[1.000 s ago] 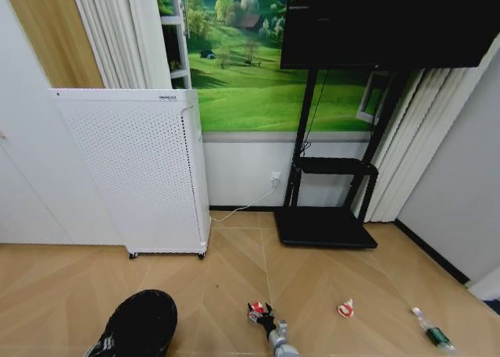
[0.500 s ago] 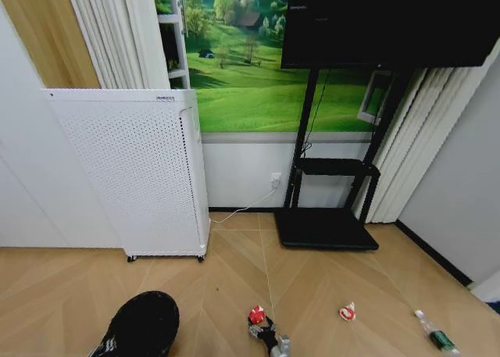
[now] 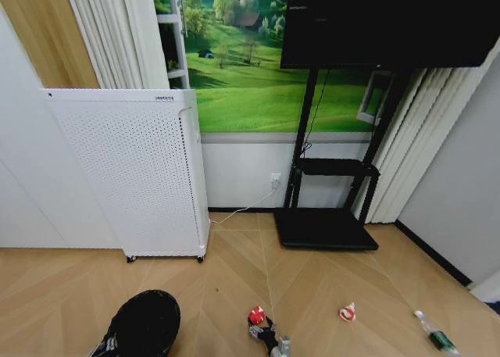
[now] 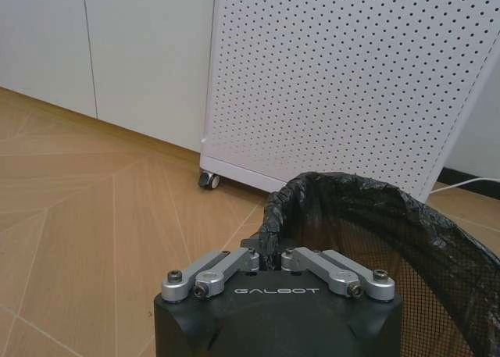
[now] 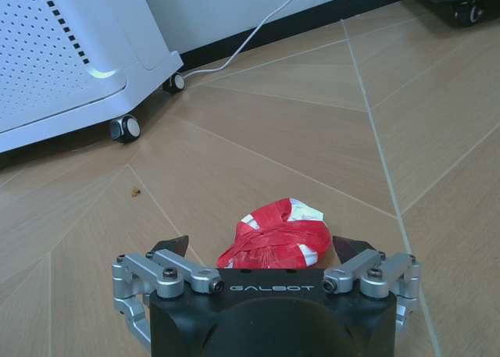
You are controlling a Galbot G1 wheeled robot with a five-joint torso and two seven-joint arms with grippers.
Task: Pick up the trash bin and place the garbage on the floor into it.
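While our right gripper [image 5: 264, 248] sits low over the floor [image 5: 437, 138], its two dark fingertips [image 5: 172, 244] are spread wide with a crumpled red-and-white wrapper [image 5: 275, 237] lying between them; we can't tell whether either tip touches it. Head view puts that same right gripper [image 3: 266, 332] just short of the wrapper [image 3: 255, 315] on the herringbone floor [image 3: 70, 294]. Further out past the right fingers on that side we see a second red-and-white wrapper [image 3: 347, 312], apart from the first, and beyond it a clear bottle with a green label [image 3: 436, 338] lying flat near the wall. Our left gripper [image 4: 270, 257] is clamped narrow on the near rim of the trash bin [image 4: 375, 240], fingers [image 4: 223, 267] drawn together on the black liner edge; the bin's mouth opens away from the fingers and the mesh side shows under the liner. In the head view the trash bin [image 3: 144, 324] is at the lower left, well apart from the first wrapper. Just beyond the left fingers and the bin stands a white perforated cabinet [image 4: 344, 83] on castors; the same cabinet [image 3: 129, 177] stands against the wall, with a black TV stand [image 3: 324, 224] beyond the right fingers.
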